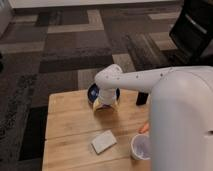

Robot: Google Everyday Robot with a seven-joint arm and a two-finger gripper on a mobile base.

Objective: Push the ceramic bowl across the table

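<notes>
Gripper [106, 104] over the ceramic bowl [92, 92], close to the far edge of the table [70, 125].

Held over the bowl's side nearest the table's middle, wrist upright, probably to shove rather than lift. Any contact with the rim would be hidden under the wrist, so cannot tell whether it touches. Partly open; cannot tell whether pinching anything. Resting flat at the table's mid-width, with little tabletop left beyond, so either late in the push, or due a sideways one. Left toward the table's near edge, well apart: a pale flat block [103, 141], a white cup [140, 146], an orange piece [144, 128].
</notes>
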